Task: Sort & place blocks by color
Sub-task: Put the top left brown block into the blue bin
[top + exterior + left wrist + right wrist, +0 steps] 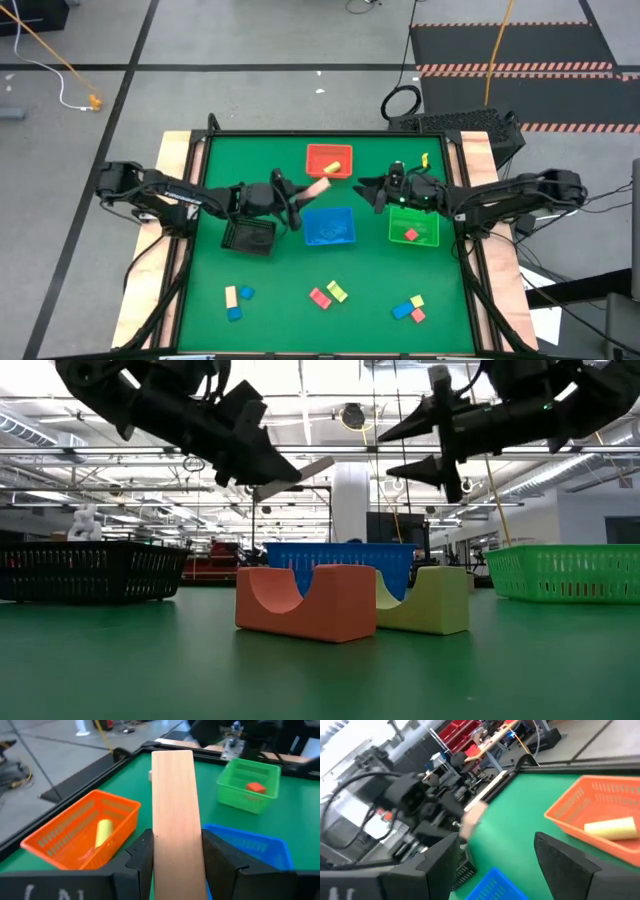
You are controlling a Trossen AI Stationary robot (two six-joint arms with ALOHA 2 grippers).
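From above, the left end effector [298,203] is clamped on a pale tan bar [316,187] between the red tray [329,161] and blue tray [328,227], while the right end effector [372,190] hangs released behind and left of the green tray [414,229]. The left wrist view shows the bar [175,815] gripped between both fingers [142,852] – raised over the green bench [300,815]. Remaining blocks [328,294] sit along the near edge – red, yellow, blue, tan.
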